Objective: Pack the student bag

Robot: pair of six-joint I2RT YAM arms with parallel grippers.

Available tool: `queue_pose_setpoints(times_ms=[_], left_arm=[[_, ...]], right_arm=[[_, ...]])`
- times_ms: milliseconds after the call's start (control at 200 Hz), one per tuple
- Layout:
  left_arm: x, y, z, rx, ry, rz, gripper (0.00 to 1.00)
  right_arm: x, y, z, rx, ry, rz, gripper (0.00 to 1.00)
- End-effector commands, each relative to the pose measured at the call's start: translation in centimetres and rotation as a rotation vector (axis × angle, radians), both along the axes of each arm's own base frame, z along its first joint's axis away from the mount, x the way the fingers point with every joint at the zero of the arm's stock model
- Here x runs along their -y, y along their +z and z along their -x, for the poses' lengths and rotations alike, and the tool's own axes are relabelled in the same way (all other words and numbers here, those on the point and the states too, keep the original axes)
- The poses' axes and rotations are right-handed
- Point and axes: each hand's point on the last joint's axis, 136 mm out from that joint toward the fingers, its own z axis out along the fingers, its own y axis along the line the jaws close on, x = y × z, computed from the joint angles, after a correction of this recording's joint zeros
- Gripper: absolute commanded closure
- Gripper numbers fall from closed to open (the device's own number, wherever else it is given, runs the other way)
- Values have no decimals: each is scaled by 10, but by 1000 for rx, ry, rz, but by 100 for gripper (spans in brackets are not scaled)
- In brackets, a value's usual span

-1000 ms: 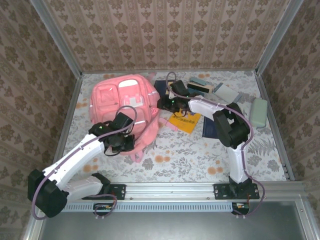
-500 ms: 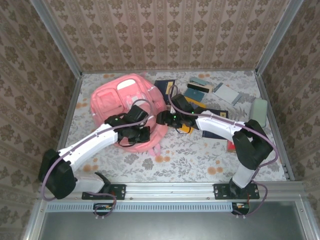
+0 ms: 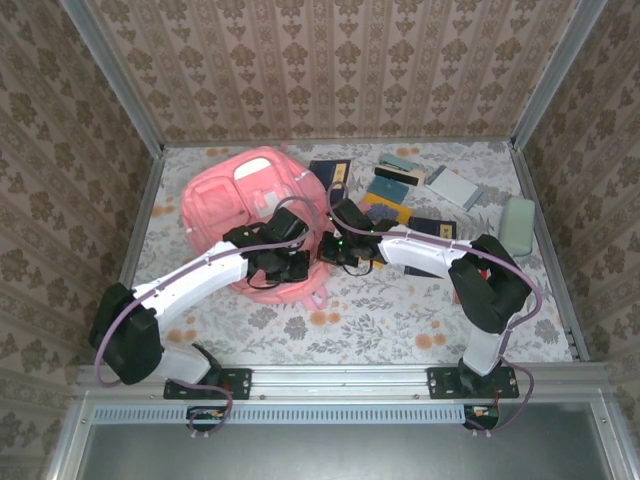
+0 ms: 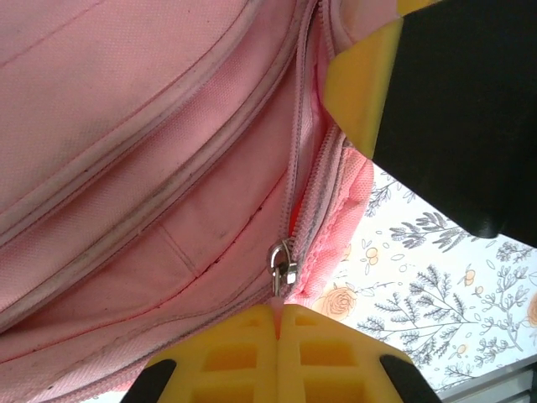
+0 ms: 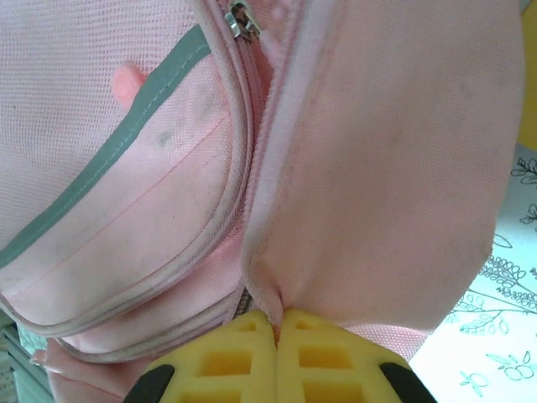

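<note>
The student bag (image 3: 235,200) is lying flat on the left-centre of the floral table (image 3: 400,310), with its near-right edge between the two arms. The left gripper (image 4: 277,312) is standing fully closed. Its yellow fingers (image 4: 247,323) are pinching the pink tab of the zipper pull (image 4: 283,267) at the bag's seam. The right gripper (image 5: 275,323) is likewise closed, and is pinching a fold of the bag's pink fabric beside a zipper track. Books (image 3: 400,185) are lying scattered just right of the bag.
</note>
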Motion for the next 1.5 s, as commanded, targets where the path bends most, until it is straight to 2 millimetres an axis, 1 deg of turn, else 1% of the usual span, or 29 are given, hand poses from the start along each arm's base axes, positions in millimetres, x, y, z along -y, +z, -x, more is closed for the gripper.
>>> queue_pose_setpoints(times_ms=[0, 100, 195, 320, 400, 490, 595, 730, 780, 880, 960, 1065, 1095, 1120, 1150, 1250, 1285, 1360, 1490], left_arm=[[-4, 17, 5, 25, -21, -3, 100], [-29, 6, 13, -17, 5, -100, 100], [-62, -4, 21, -71, 48, -213, 100], [-101, -6, 30, -119, 102, -330, 100], [-119, -3, 35, -130, 127, -379, 100], [-129, -1, 38, -136, 141, -395, 100], [-135, -3, 45, -153, 135, -402, 100], [-144, -7, 55, -182, 116, -443, 100], [-145, -7, 56, -185, 103, -452, 100], [-143, -6, 57, -185, 56, -450, 100], [-138, -3, 58, -182, 17, -436, 100], [-114, 4, 50, -139, -12, -343, 100], [-105, 6, 47, -130, -8, -299, 100], [-96, 6, 44, -126, -2, -260, 100], [-87, 7, 40, -120, 9, -214, 100], [-54, 8, 26, -110, 32, -75, 100], [-44, 9, 21, -100, 31, -39, 100], [-29, 9, 9, -82, 36, 5, 100], [-7, 9, -9, -60, 25, 42, 100]], right_arm=[[13, 15, -15, 55, -47, 31, 100], [29, 26, -24, 93, -73, 45, 100], [46, 34, -33, 117, -99, 58, 100], [65, 40, -41, 136, -125, 64, 100], [75, 41, -44, 144, -136, 71, 100], [85, 42, -50, 155, -143, 85, 100], [96, 42, -60, 167, -146, 107, 100], [112, 47, -85, 189, -164, 124, 100], [114, 52, -94, 199, -167, 120, 100], [117, 57, -108, 211, -164, 124, 100], [113, 58, -115, 204, -150, 113, 100], [100, 62, -113, 198, -135, 54, 100], [96, 63, -111, 195, -129, 38, 93], [93, 63, -108, 189, -123, 28, 86], [88, 64, -102, 181, -116, 17, 79], [74, 63, -80, 144, -97, -12, 63], [70, 61, -71, 127, -91, -18, 60], [62, 56, -48, 88, -77, -18, 55], [54, 42, -9, 1, -79, -5, 53]])
